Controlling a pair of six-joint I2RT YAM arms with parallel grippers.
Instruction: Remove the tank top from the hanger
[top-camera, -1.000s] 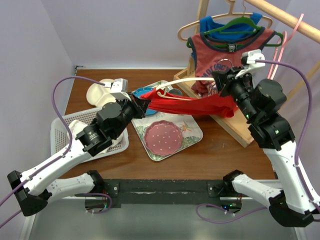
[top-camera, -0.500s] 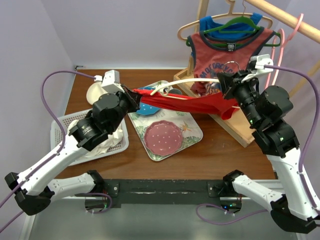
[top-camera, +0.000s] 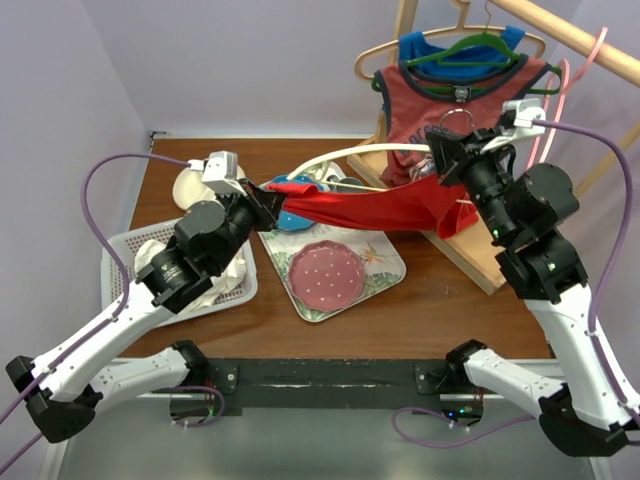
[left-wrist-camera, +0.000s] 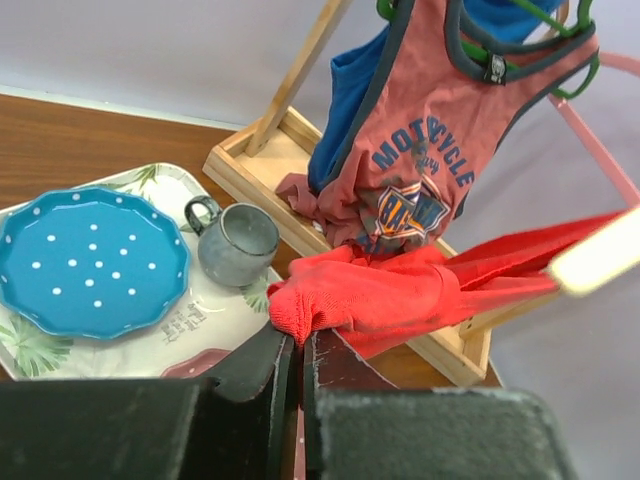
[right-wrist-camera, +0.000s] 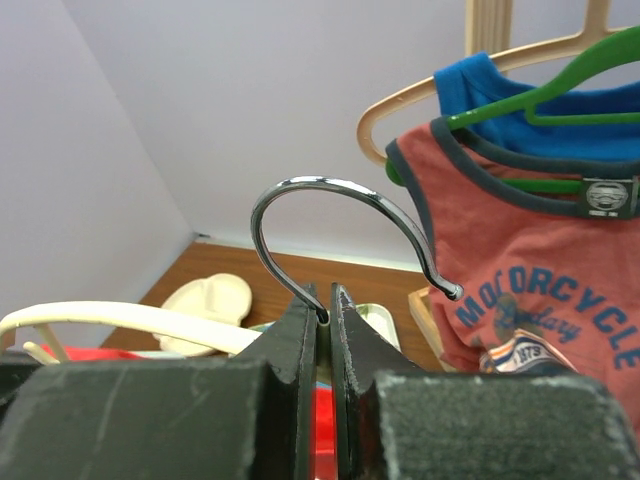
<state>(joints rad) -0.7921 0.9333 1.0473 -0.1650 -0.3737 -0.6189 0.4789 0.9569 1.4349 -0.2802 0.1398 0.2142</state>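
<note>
Pinches a bunched edge of the red tank top (left-wrist-camera: 380, 295) in the left end effector (left-wrist-camera: 300, 348), jaws closed almost flush on the cloth. Clamps the right end effector (right-wrist-camera: 322, 312) tight on the stem of the metal hook (right-wrist-camera: 330, 195) of the cream hanger (top-camera: 345, 155), holding it in the air above the surface (top-camera: 400, 320). Holds the tank top between the two arms, off the surface, pulled into a long band from the left fingertips across to the hanger's end beside the right end effector. Meets the hanger's bar only at that right end, with the left stretch of the bar arching bare above the cloth. Spans, with that band, a floral tray (top-camera: 385, 262) carrying a pink plate (top-camera: 327, 272), a blue dotted plate (left-wrist-camera: 90, 260) and a grey mug (left-wrist-camera: 238, 243) standing upright just beside the blue plate. Shows, further left, a white basket (top-camera: 118, 250) under the left arm and a cream divided plate (top-camera: 190, 185) behind it near the back edge. Shows, on the right, a wooden rack (top-camera: 470, 255) with a rust tank top printed MOTORCYCLE (left-wrist-camera: 430, 150) hung on a green hanger (top-camera: 470, 50), a blue garment (right-wrist-camera: 490, 95) behind that, and a pink hanger (top-camera: 572, 85) on the rail at the far right.
</note>
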